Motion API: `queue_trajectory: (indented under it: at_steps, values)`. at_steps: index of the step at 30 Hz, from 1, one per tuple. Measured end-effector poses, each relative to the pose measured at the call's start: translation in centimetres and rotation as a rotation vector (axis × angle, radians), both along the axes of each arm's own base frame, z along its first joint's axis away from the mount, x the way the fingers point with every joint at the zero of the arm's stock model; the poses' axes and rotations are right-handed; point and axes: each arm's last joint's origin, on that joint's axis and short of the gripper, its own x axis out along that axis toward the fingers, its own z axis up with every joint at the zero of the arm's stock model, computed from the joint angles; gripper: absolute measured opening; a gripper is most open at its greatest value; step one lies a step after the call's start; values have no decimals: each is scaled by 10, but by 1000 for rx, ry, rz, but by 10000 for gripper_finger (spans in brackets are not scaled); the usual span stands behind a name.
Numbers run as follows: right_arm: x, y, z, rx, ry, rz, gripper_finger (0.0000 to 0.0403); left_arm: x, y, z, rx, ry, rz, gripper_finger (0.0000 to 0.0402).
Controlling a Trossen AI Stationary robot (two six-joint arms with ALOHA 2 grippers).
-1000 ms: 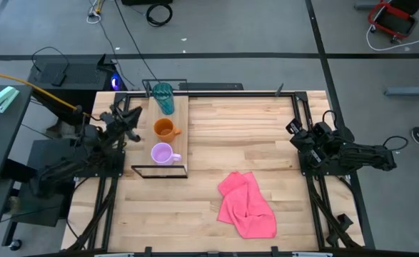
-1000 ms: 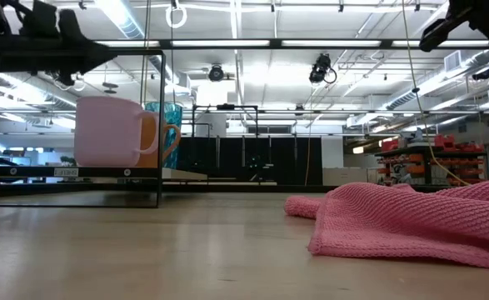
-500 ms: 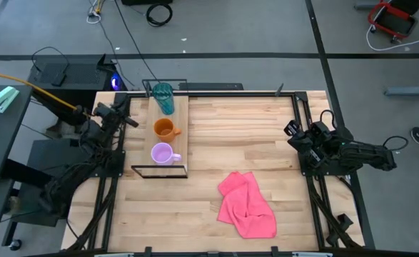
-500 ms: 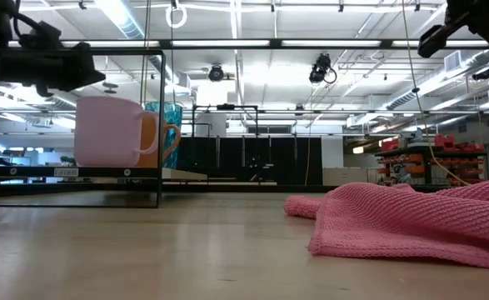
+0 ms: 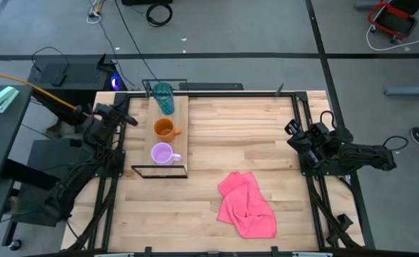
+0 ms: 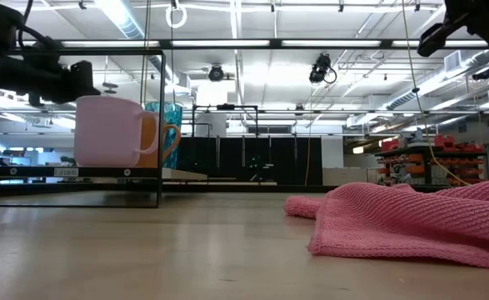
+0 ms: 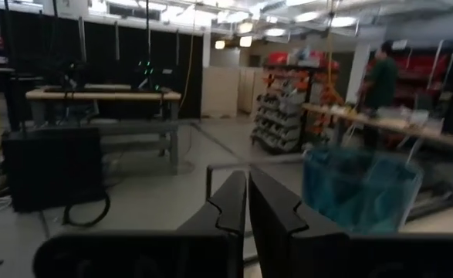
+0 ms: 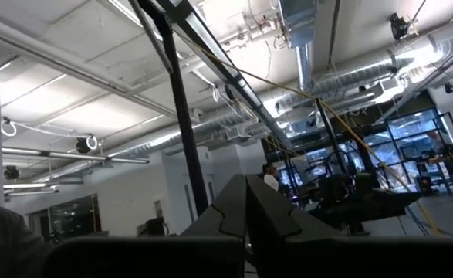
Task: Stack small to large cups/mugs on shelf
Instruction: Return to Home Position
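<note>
Left gripper (image 7: 247,181) near translucent teal tumbler (image 5: 163,98)

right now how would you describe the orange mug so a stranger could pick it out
On the left of the wooden table, a narrow shelf holds three vessels in a row. The orange mug is the middle one, between the teal tumbler and the lilac mug, and the only orange thing there.
</note>
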Motion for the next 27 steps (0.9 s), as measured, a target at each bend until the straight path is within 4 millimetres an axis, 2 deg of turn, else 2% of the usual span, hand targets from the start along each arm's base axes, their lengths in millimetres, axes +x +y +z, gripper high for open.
queue_trajectory:
  at_steps: [7, 14, 17, 23, 27]
  values:
    - [5, -1, -9, -8, 109, -13, 13, -2, 2, -6, -42, 60, 43, 33]
    - [10, -1, -19, -57, 203, -43, 13, -3, 2, -7, -10, 178, 74, 33]
    - [10, -1, -21, -88, 215, -58, 13, -3, 2, -7, -12, 171, 73, 29]
    - [10, -2, -21, -174, 204, -132, 13, -3, 2, -7, -62, 46, 61, 32]
    - [12, -4, -26, -185, 259, -190, 13, -3, 2, -7, -71, 24, 59, 36]
